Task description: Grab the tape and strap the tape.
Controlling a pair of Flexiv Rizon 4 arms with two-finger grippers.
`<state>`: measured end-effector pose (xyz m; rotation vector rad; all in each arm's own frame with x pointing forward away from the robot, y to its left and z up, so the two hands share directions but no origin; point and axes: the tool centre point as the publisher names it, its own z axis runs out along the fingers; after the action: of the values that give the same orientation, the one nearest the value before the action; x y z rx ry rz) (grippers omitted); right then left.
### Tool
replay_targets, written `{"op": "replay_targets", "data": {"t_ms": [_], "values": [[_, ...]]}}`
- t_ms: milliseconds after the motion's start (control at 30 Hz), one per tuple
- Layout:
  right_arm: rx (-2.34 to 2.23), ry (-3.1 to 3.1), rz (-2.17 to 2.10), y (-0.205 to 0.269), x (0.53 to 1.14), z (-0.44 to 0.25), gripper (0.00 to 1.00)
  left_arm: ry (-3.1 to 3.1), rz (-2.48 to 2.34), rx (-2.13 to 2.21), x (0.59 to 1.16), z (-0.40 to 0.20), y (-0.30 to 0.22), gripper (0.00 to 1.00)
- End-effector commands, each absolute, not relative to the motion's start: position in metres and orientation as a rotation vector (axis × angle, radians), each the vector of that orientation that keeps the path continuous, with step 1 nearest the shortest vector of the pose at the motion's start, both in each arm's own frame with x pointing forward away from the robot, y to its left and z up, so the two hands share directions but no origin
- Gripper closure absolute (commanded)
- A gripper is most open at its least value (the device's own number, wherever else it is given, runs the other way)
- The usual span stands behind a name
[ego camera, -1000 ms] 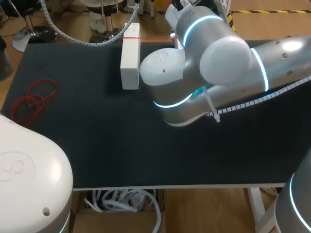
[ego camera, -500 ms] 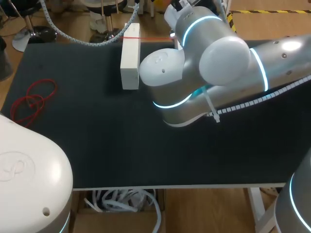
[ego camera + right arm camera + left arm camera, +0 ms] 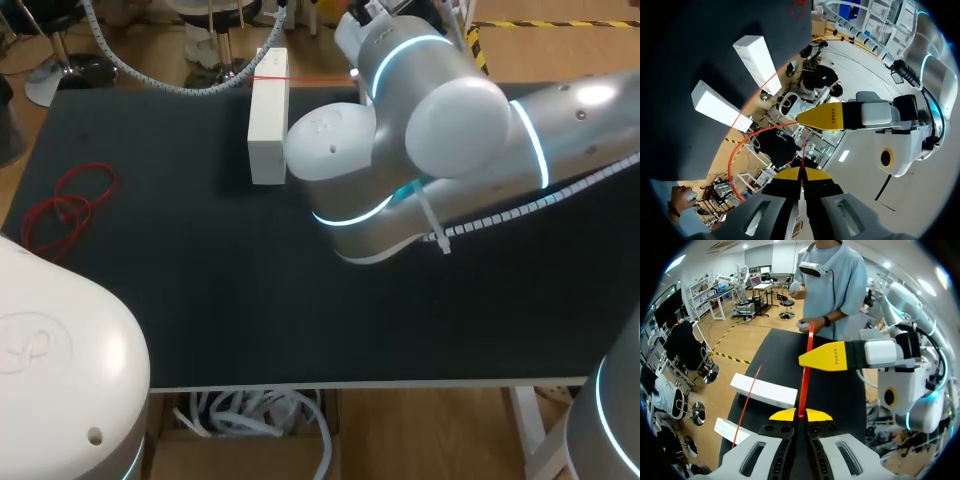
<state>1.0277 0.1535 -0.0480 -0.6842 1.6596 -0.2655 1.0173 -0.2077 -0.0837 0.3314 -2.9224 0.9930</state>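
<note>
- The left gripper (image 3: 801, 415) was closed to a narrow pinch, its yellow tips pressed on the red tape (image 3: 805, 372) from both sides.
- From that pinch the tape ran straight up and away, past the tip of one yellow finger (image 3: 832, 356) of the other arm's gripper.
- The right gripper (image 3: 801, 175) was likewise nearly closed, holding a thin red run of the tape between its tips.
- Ahead of it the tape curved off in a long arc towards the edge of the black worktop (image 3: 685, 45).
- In the head view the tape showed as a taut red line (image 3: 310, 78) across the far end of a white box (image 3: 268, 115).
- That box lay near the far edge of the worktop (image 3: 200, 300).
- The right arm (image 3: 450, 130) hung over the worktop's middle, with both grippers beyond the top edge of that view.
- A second box (image 3: 732, 432) lay near the first, seen from the left wrist.
- A loose red loop (image 3: 65, 210) lay on the worktop's left side, well apart from the box.
</note>
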Motion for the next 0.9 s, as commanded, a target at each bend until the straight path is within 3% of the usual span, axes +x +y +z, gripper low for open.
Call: {"op": "replay_targets", "data": {"t_ms": [33, 900], "values": [[-0.683, 1.673, -0.274, 0.158, 1.027, -0.045, 1.0, -2.924, 0.994, 0.334, 1.016, -0.084, -0.207, 1.0], [-0.681, 1.698, -0.318, 0.183, 1.024, -0.057, 1.0, -2.924, 0.994, 0.334, 1.016, -0.084, -0.207, 1.0]]}}
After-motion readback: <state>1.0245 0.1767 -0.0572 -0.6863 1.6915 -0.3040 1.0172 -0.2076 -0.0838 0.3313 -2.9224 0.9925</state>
